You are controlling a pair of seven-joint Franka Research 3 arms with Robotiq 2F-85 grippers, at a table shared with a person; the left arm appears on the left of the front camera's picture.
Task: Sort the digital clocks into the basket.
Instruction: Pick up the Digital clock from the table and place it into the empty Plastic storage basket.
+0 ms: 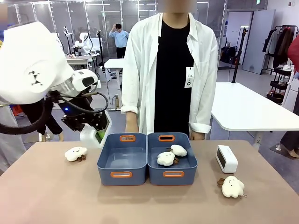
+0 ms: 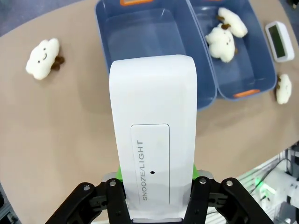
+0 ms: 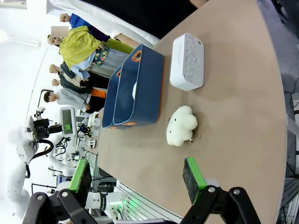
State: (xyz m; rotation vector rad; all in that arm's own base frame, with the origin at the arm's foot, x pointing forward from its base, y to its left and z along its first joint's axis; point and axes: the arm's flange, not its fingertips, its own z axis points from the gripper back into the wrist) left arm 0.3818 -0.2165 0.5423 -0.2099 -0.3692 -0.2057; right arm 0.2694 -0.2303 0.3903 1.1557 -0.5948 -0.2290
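Now the left pincer pinches a clock, its long axis pointing up-frame at the empty basket just ahead; the right pincer is spread, empty.

Brightness: bright, even indoor light in every view, coming from ceiling panels overhead.
Shadows: short and soft; a faint one lies under the cloud toy on the table.
Glare: the digital clock is nearly washed out at its white back (the print still reads); the left arm is just as pale; a dull sheen lies on the floor of the basket.
Blur: front view slightly soft, with the far room hazier.
Distortion: both wrist views bow at the edges, and the table's rim curves.
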